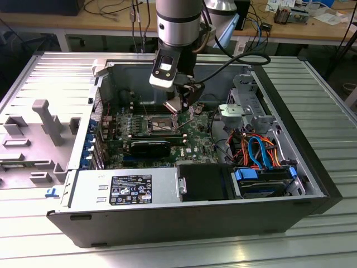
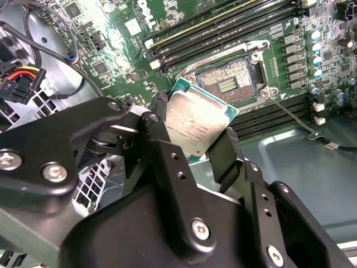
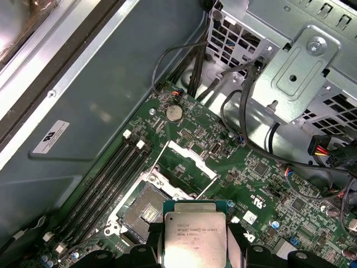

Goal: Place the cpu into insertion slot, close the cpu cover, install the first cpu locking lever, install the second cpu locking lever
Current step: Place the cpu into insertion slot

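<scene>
My gripper (image 2: 195,134) is shut on the cpu (image 2: 198,125), a small square chip with a silvery-grey top, its black fingers (image 2: 223,159) pressing on two opposite edges. The chip hangs tilted, a short way above and beside the insertion slot (image 2: 226,84). In the first wrist view the cpu (image 3: 195,234) is level with the open slot (image 3: 142,209), whose contact field is bare. The cpu cover (image 3: 188,162), a thin silver frame, stands swung up off the slot. A thin locking lever (image 2: 290,115) juts out sideways, unlatched. In the exterior view the gripper (image 1: 181,106) hovers over the slot (image 1: 160,123).
Long black memory slots (image 2: 223,28) run along both sides of the socket. A black shroud (image 1: 150,148) lies just in front of it. The power supply (image 1: 125,190), a drive cage with coloured cables (image 1: 262,151), a metal bracket (image 3: 301,61) and the case walls (image 1: 312,128) hem the board in.
</scene>
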You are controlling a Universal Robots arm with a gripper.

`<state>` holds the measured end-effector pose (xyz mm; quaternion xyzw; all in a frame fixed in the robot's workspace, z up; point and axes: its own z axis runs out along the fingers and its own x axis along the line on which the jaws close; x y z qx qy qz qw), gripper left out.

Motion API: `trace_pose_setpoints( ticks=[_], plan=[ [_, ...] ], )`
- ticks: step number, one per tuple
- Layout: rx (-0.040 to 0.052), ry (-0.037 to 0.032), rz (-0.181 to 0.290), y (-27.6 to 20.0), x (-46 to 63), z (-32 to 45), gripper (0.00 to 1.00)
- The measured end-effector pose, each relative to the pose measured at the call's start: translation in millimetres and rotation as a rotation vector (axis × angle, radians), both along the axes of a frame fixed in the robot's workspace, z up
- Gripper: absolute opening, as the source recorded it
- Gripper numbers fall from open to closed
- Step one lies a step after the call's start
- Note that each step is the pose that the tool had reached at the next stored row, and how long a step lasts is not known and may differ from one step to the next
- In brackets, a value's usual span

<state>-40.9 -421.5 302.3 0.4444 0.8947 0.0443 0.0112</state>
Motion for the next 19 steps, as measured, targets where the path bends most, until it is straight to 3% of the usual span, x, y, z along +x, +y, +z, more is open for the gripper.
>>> trace_pose_setpoints(
  ticks=[19],
  plan=[
    [0.0,0.0,-0.015,0.0,0.0,-1.3,0.54]
  ],
)
